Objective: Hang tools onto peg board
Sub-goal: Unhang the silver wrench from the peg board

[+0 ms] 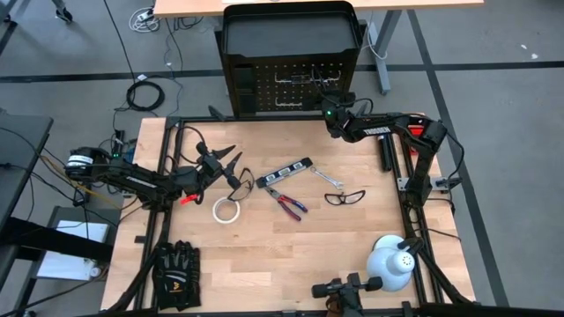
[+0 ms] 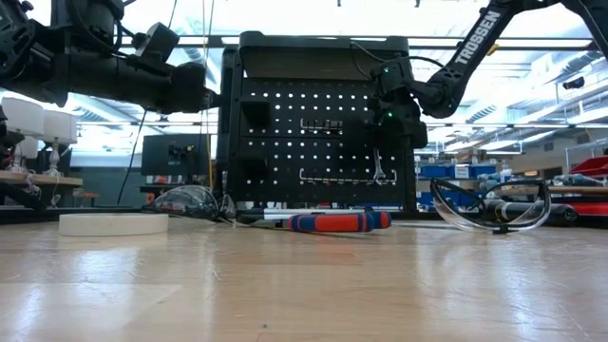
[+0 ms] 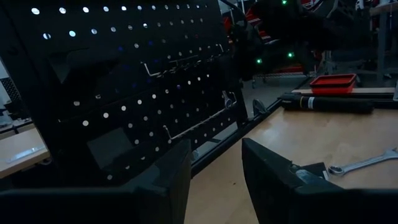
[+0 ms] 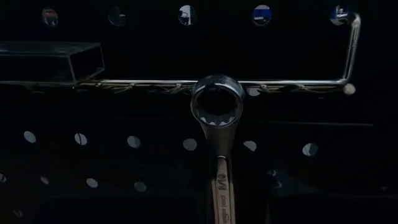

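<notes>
Fingers of my right gripper (image 2: 391,119): closure unclear, at the handle of the wrench (image 4: 217,124) hanging by its ring on the peg board (image 2: 313,114) hook rail (image 4: 186,83). Left gripper (image 3: 214,171) fingers stand apart, holding nothing.

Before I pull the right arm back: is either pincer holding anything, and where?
Left pincer: open, empty. Right pincer is at the peg board by a hung wrench; a hold cannot be told.

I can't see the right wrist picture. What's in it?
A silver wrench hangs straight down with its ring end looped over a thin metal hook rail on the dark peg board. Round holes dot the board all around it.
</notes>
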You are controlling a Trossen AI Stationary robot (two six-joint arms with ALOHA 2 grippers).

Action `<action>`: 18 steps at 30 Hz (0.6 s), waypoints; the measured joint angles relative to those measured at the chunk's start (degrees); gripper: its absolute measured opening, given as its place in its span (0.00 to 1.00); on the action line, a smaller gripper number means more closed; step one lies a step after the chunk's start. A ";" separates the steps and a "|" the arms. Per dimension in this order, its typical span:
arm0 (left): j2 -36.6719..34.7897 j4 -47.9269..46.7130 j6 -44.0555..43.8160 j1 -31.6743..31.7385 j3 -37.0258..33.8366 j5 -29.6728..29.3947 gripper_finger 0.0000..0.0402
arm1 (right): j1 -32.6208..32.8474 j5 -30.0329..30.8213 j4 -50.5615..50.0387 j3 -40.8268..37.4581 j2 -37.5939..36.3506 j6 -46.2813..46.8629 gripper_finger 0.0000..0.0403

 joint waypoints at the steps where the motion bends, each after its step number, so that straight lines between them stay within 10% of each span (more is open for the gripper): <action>1: 0.00 0.00 0.02 0.00 0.00 0.00 0.36 | 0.00 0.00 0.00 0.00 0.00 -0.02 0.14; 18: 0.00 0.01 0.10 0.00 0.00 0.06 0.36 | 0.35 -0.87 -1.23 -0.07 -2.93 -1.29 0.14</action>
